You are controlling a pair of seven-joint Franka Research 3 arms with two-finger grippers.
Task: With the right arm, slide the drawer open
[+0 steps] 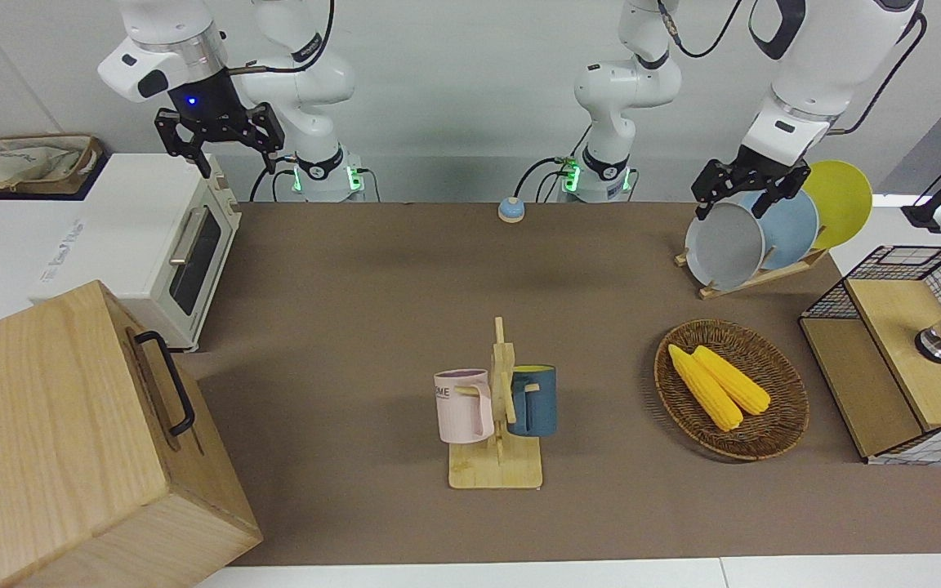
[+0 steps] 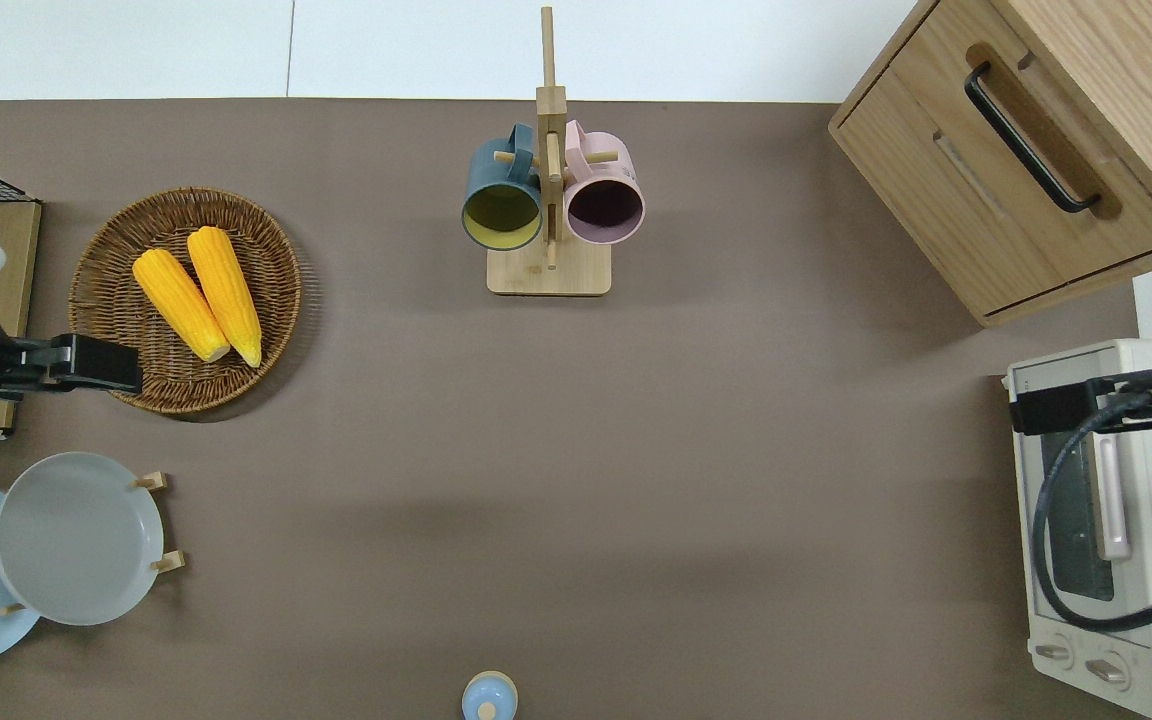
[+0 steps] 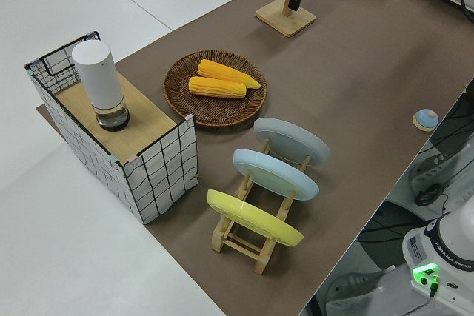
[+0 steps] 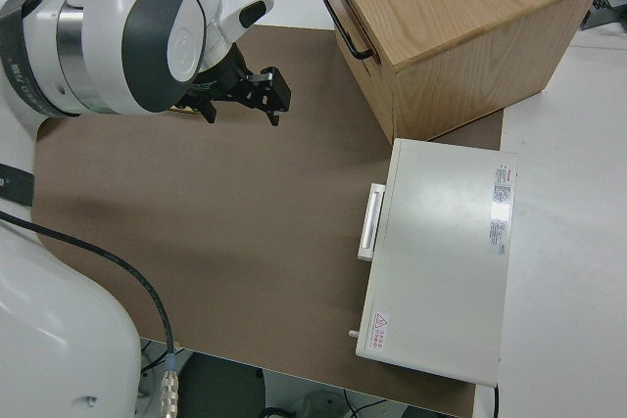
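Right gripper, jaws spread, hangs over the table in front of the toaster oven; should square to the drawer handle

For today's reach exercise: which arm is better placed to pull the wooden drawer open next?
The right. Its pincer hangs open over the table in front of the toaster oven, which stands beside the cabinet at that arm's end of the table, and the drawer with its black handle is shut. The left arm is parked.
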